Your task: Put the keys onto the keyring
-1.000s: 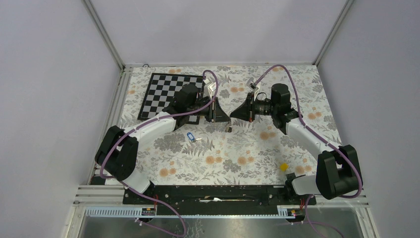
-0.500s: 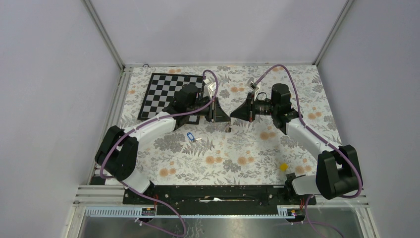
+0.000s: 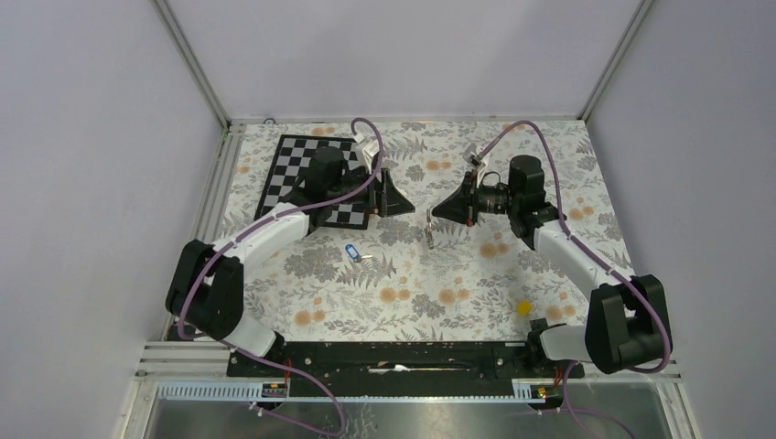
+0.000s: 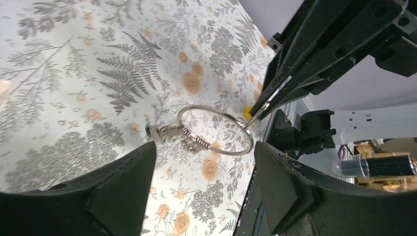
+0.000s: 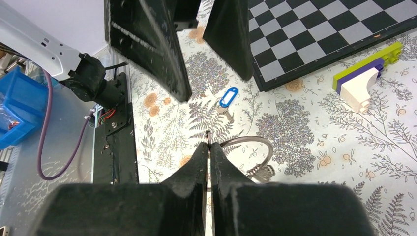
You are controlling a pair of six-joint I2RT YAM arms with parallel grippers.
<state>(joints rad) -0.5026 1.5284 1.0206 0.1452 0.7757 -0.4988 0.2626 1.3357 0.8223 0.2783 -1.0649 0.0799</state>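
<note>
The keyring (image 3: 428, 230) hung at my right tool (image 3: 436, 213), with my left tool (image 3: 400, 203) to its left. The key (image 3: 351, 253) lay on the worktop (image 3: 439, 274) further left, before the chessboard (image 3: 302, 169).

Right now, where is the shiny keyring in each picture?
Top view: the keyring is near the middle of the table, at the tip of the right tool.
Left wrist view: the keyring is in the centre of the picture, pinched at its right side.
Right wrist view: the keyring is in the lower middle, just right of the fingertips.
Shared landmark: the right tool, shut on the ring's wire.
</note>
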